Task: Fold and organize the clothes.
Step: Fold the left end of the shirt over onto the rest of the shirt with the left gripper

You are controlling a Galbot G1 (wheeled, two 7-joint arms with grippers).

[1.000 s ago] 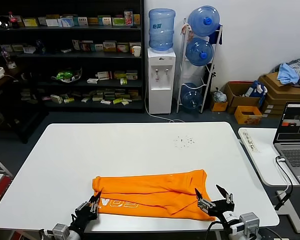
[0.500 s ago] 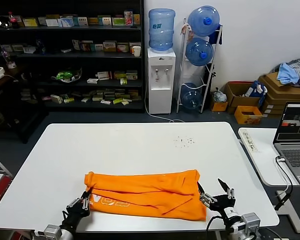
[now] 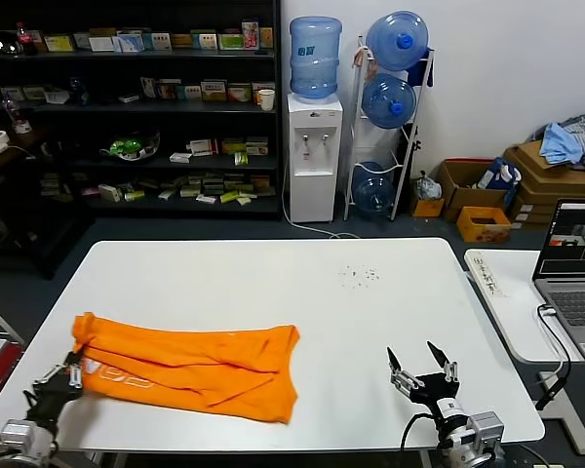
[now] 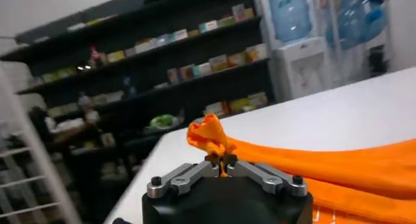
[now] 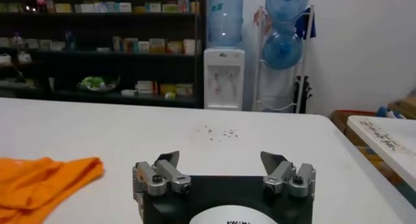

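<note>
Orange T-shirt (image 3: 190, 366): folded into a long band on the white table (image 3: 273, 283), toward seven o'clock of the tabletop. Left gripper (image 3: 66, 374): at the shirt's nine o'clock end, clamped on a bunched corner. Right gripper (image 3: 422, 371): near the table's five o'clock corner, fingers apart, holding nothing, well apart from the shirt.

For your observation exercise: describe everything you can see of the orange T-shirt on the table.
The orange T-shirt is soft, wrinkled fabric, folded into a long band lying flat on the white table, near its front left edge. Pale lettering shows near one end. The left claw is shut on a bunched corner, lifting it slightly. The right claw stands open, apart from it.
</note>
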